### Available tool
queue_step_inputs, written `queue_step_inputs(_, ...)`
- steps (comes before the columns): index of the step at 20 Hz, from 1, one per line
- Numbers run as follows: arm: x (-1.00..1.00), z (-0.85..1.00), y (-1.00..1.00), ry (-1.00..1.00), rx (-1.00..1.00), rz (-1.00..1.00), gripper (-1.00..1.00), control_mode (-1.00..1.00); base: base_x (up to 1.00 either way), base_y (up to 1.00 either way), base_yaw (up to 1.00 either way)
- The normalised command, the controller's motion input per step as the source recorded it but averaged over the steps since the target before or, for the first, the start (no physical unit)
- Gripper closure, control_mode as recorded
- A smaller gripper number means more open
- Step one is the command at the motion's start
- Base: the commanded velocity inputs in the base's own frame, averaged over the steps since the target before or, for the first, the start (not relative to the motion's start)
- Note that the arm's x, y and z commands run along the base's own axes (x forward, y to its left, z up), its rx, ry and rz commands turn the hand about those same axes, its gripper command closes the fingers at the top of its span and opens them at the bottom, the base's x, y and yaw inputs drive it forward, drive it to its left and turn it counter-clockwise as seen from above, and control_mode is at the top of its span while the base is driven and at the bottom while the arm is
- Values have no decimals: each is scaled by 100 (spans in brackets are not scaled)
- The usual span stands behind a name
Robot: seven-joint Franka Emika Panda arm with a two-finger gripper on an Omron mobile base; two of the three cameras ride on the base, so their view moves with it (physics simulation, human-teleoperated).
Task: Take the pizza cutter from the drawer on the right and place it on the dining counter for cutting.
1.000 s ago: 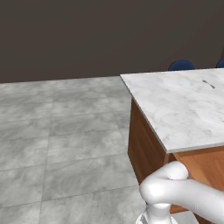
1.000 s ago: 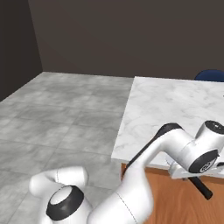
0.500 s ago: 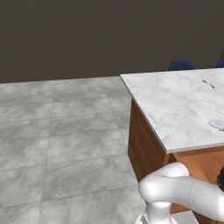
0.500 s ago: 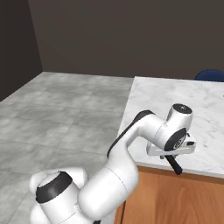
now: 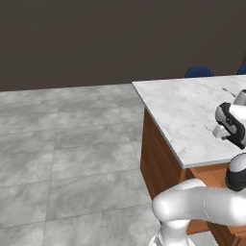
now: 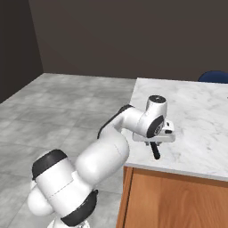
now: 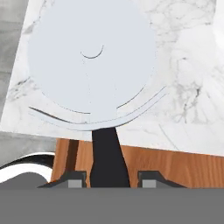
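dining counter [image 6: 196, 120]: marble slab on brown wooden body, grey tiled floor [image 5: 62, 144] beside it | pizza cutter [image 7: 92, 61]: round pale blade over the marble near the counter's edge, black handle toward the hand | gripper [image 7: 109, 178]: fingers pinching the cutter's black handle, above the counter edge

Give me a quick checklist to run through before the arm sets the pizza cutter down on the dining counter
1. Pizza cutter held in the gripper: ok, its black handle sits between the fingers.
2. Cutter above the dining counter: ok, its wheel is over the marble.
3. Landing spot free of other things: ok nearby.
4. Distance from the counter edge: not ok, very near the edge.
5. Height above the marble: cannot tell.
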Motion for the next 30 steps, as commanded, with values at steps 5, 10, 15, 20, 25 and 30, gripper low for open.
queue_step_inputs(5,76,-35,4,0,0,-2,100,-100,0,0,0)
queue_step_inputs(10,63,-34,0,0,0,0,100,-100,0,0,0)
queue_step_inputs(15,52,-24,0,0,0,0,100,-100,0,0,0)
queue_step_inputs(20,37,-28,-6,0,0,0,100,-100,0,0,0)
queue_step_inputs(25,21,-36,-13,0,2,0,100,-100,0,0,0)
queue_step_inputs(30,19,-28,-4,0,1,0,-100,-100,0,0,0)
